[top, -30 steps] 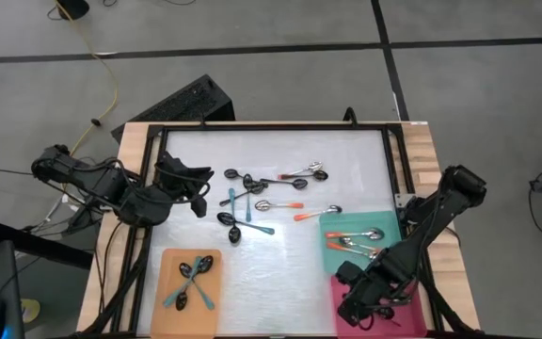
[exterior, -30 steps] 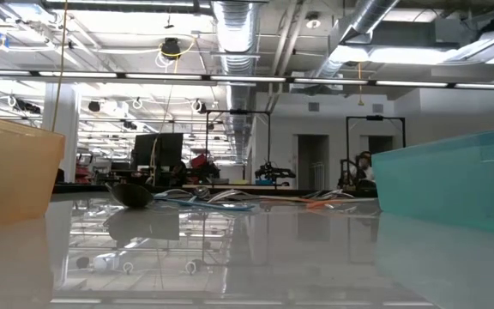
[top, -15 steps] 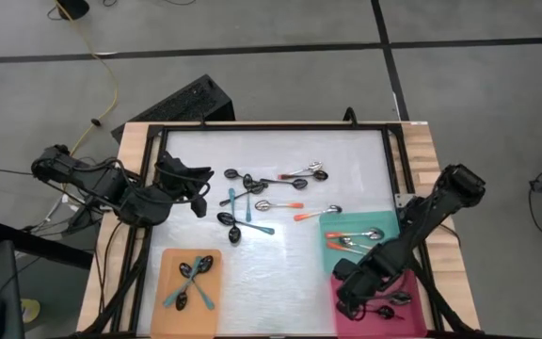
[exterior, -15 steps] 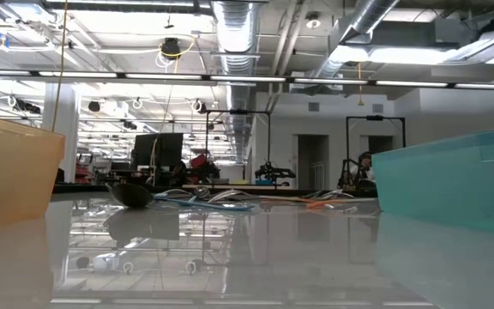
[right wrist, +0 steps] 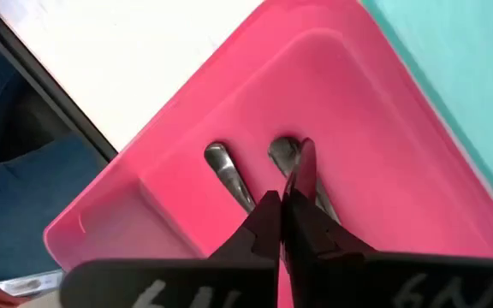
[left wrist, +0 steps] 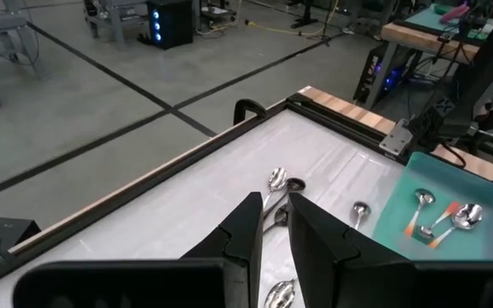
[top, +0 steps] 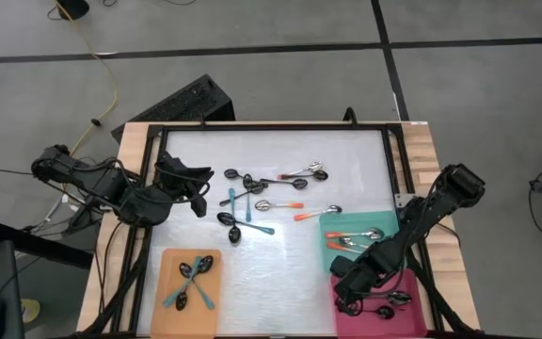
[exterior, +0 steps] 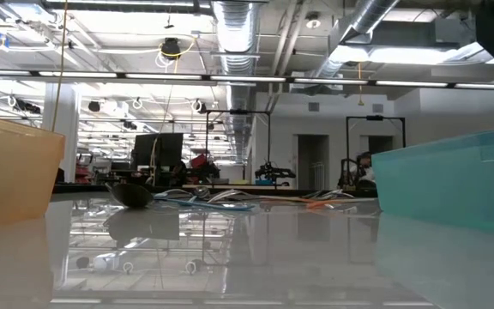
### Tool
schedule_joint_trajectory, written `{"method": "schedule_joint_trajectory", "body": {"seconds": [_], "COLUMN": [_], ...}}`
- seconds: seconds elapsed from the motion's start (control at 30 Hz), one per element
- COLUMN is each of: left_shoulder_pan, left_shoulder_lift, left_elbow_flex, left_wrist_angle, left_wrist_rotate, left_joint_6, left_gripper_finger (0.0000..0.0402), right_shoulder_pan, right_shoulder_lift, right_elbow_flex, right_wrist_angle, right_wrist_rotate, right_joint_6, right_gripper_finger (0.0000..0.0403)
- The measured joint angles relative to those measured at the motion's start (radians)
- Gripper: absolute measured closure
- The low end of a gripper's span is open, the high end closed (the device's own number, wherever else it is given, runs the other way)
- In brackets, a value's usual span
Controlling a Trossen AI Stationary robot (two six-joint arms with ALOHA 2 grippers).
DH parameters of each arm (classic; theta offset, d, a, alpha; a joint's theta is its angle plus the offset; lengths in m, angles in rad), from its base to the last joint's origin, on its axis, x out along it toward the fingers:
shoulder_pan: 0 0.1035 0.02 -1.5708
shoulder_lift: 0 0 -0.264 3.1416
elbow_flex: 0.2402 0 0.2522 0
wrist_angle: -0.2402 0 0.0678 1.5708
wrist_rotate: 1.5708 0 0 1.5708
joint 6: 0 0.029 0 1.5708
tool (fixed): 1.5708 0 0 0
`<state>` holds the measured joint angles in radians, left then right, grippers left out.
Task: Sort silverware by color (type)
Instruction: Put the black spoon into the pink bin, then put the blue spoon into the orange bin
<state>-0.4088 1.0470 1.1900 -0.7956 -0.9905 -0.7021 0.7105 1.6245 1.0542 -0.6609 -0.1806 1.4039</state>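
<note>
Right gripper (top: pixel 349 294) over pink tray (top: pixel 412 318), lower right of high view; jaws near together, a spoon clamped between them; plain metal spoons (right wrist: pixel 222 164) in tray below. Best opened, then lifted straight clear. Loose spoons (top: pixel 252 203) mid-bench, unsorted. Left gripper (top: pixel 199 203) idle at bench's left, jaws slightly apart, empty.

— What surrounds my table?
— A grey concrete floor (top: pixel 252 38) crossed by dark lines, with a yellow cable (top: pixel 111 85) trailing over it and a black box standing near the table's far edge.
— And beyond it?
— An open workshop: silver ceiling ducts (exterior: pixel 234 26), long strip lights (exterior: pixel 127 79), white walls, distant workbenches and monitors (exterior: pixel 163 148).
</note>
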Motion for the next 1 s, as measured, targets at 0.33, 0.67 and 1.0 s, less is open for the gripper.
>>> {"method": "schedule_joint_trajectory", "body": {"seconds": [0.33, 0.67, 1.0], "left_shoulder_pan": [0.000, 0.001, 0.055], "left_shoulder_lift": [0.000, 0.018, 0.134], "left_elbow_flex": [0.000, 0.000, 0.000], "left_wrist_angle": [0.000, -0.004, -0.024], "left_wrist_rotate": [0.000, 0.035, 0.071], "left_joint_6": [-0.001, -0.003, -0.043], "left_gripper_finger": [0.0359, 0.0358, 0.0340], "right_shoulder_pan": [0.000, -0.007, -0.034], "right_shoulder_lift": [0.000, -0.002, -0.002], "right_elbow_flex": [0.000, 0.000, 0.001], "right_wrist_angle": [0.000, 0.099, 0.196], "right_wrist_rotate": [0.015, 0.024, -0.057], "right_joint_6": [-0.018, -0.125, -0.215], "right_gripper_finger": [0.0367, 0.0366, 0.0366]}}
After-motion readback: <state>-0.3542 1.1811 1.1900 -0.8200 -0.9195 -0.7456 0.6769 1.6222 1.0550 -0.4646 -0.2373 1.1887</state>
